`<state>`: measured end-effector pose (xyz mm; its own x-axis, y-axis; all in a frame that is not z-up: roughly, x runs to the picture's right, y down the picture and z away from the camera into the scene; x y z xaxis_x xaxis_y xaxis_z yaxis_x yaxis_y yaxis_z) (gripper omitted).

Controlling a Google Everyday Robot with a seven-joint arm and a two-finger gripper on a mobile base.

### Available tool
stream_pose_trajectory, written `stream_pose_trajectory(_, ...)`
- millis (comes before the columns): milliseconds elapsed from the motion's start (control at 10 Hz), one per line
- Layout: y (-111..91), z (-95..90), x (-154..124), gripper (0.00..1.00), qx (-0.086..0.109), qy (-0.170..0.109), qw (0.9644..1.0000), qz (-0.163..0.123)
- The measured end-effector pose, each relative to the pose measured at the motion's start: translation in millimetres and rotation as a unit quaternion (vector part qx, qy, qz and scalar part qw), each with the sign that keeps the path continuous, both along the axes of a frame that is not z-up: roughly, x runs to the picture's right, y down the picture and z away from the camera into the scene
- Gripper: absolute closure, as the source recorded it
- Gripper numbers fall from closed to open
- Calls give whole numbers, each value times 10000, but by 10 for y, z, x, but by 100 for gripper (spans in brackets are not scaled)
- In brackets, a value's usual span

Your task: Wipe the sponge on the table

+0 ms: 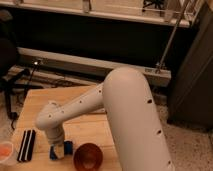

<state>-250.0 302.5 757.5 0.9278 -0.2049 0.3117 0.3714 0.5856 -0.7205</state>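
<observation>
The blue sponge [67, 147] lies on the light wooden table [55, 100] near its front edge, just left of the orange-brown bowl [88, 156]. My gripper [58, 150] points straight down from the white wrist onto the sponge. Blue shows on both sides of its fingers, so it is part open around the sponge and presses it on the tabletop. The large white arm [130, 115] reaches in from the right and hides the table's right part.
A black block with white stripes [26, 145] lies at the left front of the table, with an orange object [5, 151] beside it at the edge. Behind the table run a dark wall, a metal ledge and cables [30, 75].
</observation>
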Motion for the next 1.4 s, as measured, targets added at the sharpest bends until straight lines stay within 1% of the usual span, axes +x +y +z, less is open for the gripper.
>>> stream_pose_trajectory(200, -197, 200, -160, 54, 112, -129, 9997, -180)
stream_pose_trajectory(500, -532, 504, -408, 54, 283, -322, 9982, -410)
stream_pose_trajectory(600, -666, 603, -460, 54, 351, -355, 9979, -420)
stream_pose_trajectory(700, -840, 727, -476, 56, 422, -360, 9977, -378)
stream_pose_trajectory(800, -937, 805, -461, 62, 448, -342, 9979, -331)
stream_pose_trajectory(900, -1029, 889, -422, 72, 455, -313, 9982, -240)
stream_pose_trajectory(1000, -1093, 953, -354, 76, 451, -256, 9985, -150)
stream_pose_trajectory(1200, -1144, 1021, -173, 76, 427, -122, 9990, 17)
stream_pose_trajectory(1400, -1141, 1019, 106, 76, 419, 87, 9989, 175)
